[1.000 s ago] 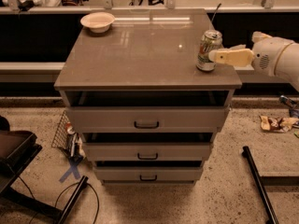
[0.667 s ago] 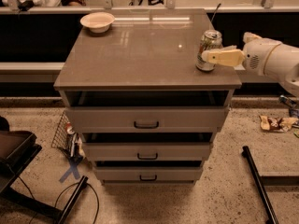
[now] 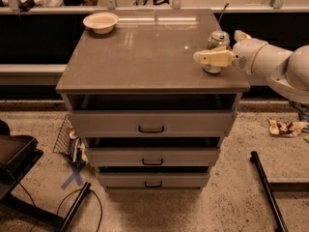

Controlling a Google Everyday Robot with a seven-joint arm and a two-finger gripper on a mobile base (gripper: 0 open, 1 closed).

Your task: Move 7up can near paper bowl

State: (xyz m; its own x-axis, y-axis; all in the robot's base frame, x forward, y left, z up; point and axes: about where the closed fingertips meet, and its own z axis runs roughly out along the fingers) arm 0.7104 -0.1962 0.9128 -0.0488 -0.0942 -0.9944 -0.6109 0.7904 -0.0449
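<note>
The 7up can (image 3: 218, 39) stands upright near the right front edge of the grey cabinet top (image 3: 140, 57). My gripper (image 3: 217, 46) reaches in from the right at can height and is open, with one cream finger (image 3: 212, 58) across the can's front and the other behind its right side. The finger covers the can's lower front. The paper bowl (image 3: 100, 21) sits at the far left corner of the top, well away from the can.
The cabinet has three drawers with dark handles (image 3: 151, 128), all partly open. A counter ledge (image 3: 159, 6) runs behind. A wire basket (image 3: 67, 141) and cables lie on the floor at left, and a black bar (image 3: 268, 190) at right.
The gripper has moved left along the cabinet's right edge and now straddles the can. The can and bowl have not moved.
</note>
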